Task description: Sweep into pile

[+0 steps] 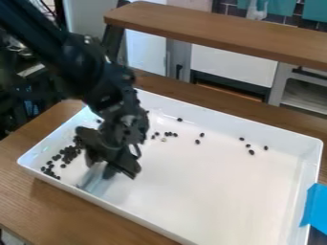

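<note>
The black gripper (112,161) hangs low over the left part of a white tray (217,191). Below it, a greyish, blurry flat piece (96,180) touches or nearly touches the tray floor; how it meets the gripper is hard to make out. Many small dark pieces (68,154) lie loosely bunched to the left of the gripper, along the tray's left side. Others are spread out toward the far side: a short row (169,134) just right of the gripper, a few near the middle (197,141), and several at the right (252,152). The arm hides part of the tray's far left.
The tray's raised walls surround the work area on a wooden table (48,203). Blue tape (315,208) covers part of its right rim. Behind the tray, a raised wooden shelf (217,32) spans the back, above white and grey toy kitchen units.
</note>
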### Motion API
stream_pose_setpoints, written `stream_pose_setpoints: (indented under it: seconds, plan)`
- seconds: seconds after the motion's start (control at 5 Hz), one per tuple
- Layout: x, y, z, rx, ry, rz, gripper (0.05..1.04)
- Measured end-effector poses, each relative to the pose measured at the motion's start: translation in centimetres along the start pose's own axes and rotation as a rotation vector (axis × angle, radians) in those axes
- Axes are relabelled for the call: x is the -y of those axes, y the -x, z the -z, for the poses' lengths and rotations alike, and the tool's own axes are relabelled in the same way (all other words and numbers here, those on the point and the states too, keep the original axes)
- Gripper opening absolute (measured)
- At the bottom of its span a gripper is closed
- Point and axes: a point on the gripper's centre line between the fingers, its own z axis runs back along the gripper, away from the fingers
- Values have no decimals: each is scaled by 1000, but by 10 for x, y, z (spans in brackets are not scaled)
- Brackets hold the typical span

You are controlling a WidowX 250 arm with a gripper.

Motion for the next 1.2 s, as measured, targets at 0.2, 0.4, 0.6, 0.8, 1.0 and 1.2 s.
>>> stream_pose_setpoints:
  seconds: [0.2, 0.4, 0.6, 0.8, 1.0, 1.2]
  plan:
    - [-20, 1, 7, -1, -39, 21, 385]
    - [-38, -1, 13, 10, -73, 31, 385]
    - [-53, -5, 16, 0, -140, 17, 385]
    - [-45, -11, 10, -10, -94, -17, 385]
    - [-14, -38, -33, 50, 93, -71, 385]
    - [17, -67, -68, 69, 238, -122, 385]
